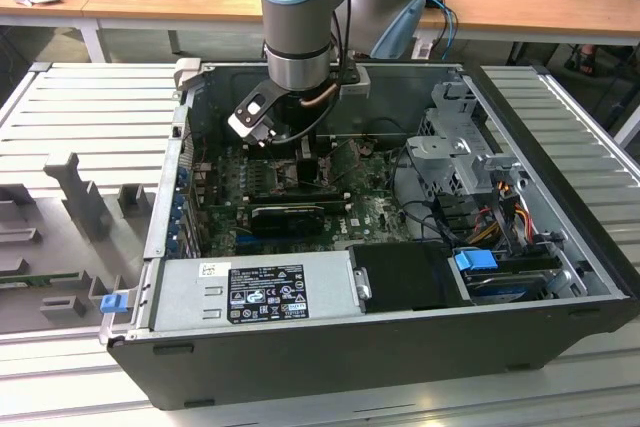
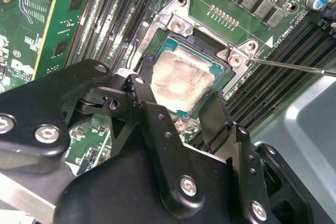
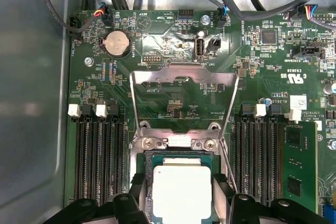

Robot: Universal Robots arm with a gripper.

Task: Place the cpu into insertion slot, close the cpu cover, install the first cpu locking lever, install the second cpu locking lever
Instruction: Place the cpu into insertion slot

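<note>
**Second wrist view: chip in the socket, cover up**

The gripper [image 2: 176, 94] straddles the cpu [image 2: 181, 77] at two opposite edges, its fingers [image 2: 152, 114] open around the chip. The chip appears to lie level inside the black rim of the insertion slot [image 2: 207, 43] on the green motherboard [image 2: 31, 30]. In the first wrist view the cpu cover [image 3: 210, 73] stands swung up from the socket on its hinge, and long memory slots [image 3: 100, 156] flank the socket on both sides. A thin wire locking lever [image 2: 294, 67] juts out from a corner of the socket frame, unlatched. In the exterior view the arm [image 1: 298, 7] reaches down into the open computer case [image 1: 300, 347].

The hazards, by the look of it, are three. A chip seated a shade askew would bear on the fine pins beneath and bend them. Fingers closing unevenly could drag it off its seat. With cover and lever so near, a careless lift could snag the wire or knock the frame down onto the gripper.
</note>
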